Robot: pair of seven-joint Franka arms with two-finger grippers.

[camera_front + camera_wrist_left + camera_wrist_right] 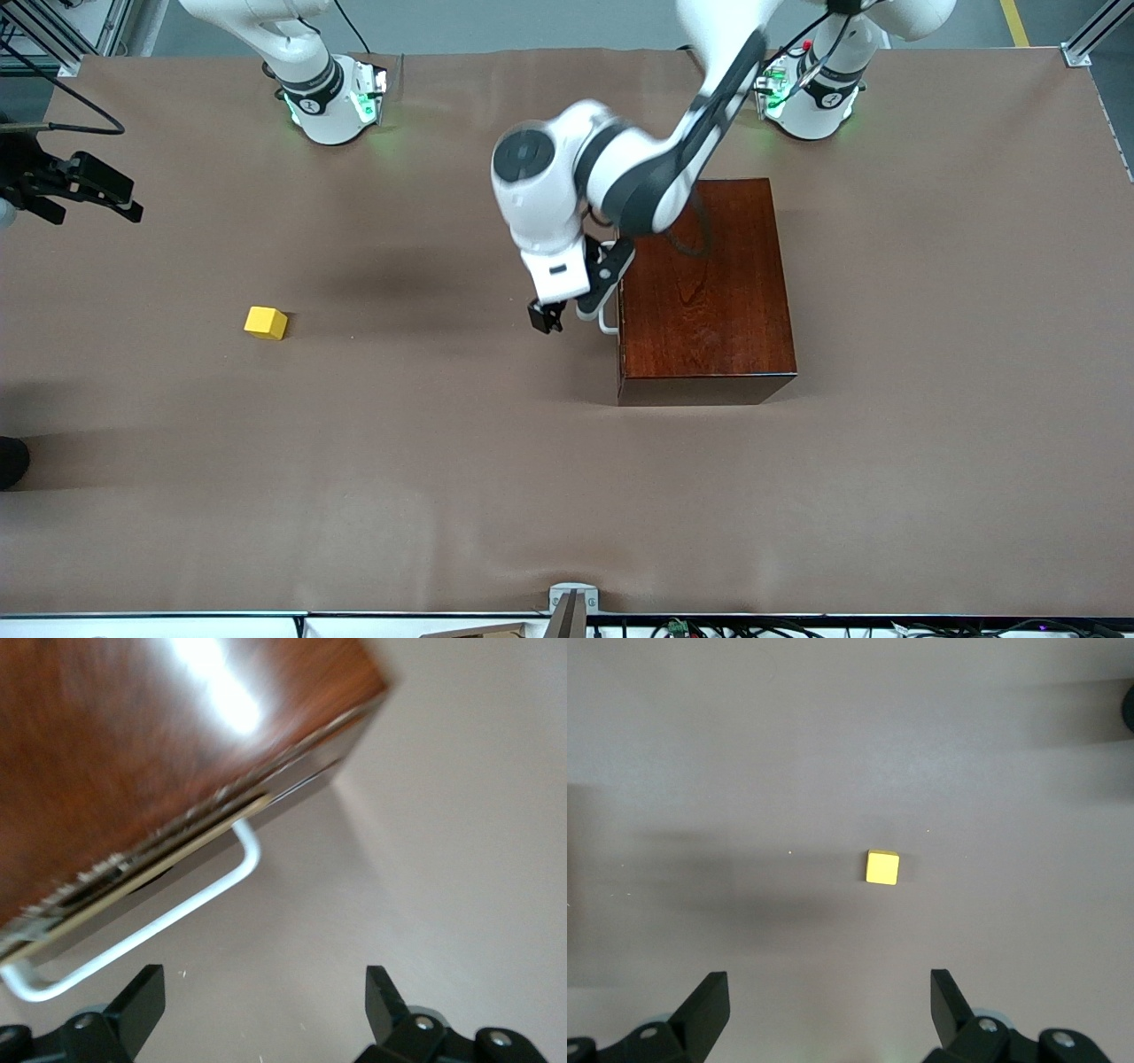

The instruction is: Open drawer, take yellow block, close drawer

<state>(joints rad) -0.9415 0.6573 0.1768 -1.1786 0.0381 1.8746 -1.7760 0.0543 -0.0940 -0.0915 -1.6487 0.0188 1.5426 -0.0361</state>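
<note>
The dark reddish-brown wooden box [709, 283] stands toward the left arm's end of the table. Its drawer [159, 870] is pushed in, showing only a pale front edge and the white bar handle [608, 321] [177, 914]. My left gripper [549, 316] [263, 1010] hangs open just beside the handle, over the table, with nothing between its fingers. The yellow block [266, 322] [882, 867] lies on the bare table toward the right arm's end. My right gripper [93, 188] [830, 1010] is held high over that end, open and empty, looking down on the block.
A brown cloth [443, 478] covers the whole table. A small metal mount [571, 607] sits at the table edge nearest the front camera. A dark object [12, 461] pokes in at the right arm's end.
</note>
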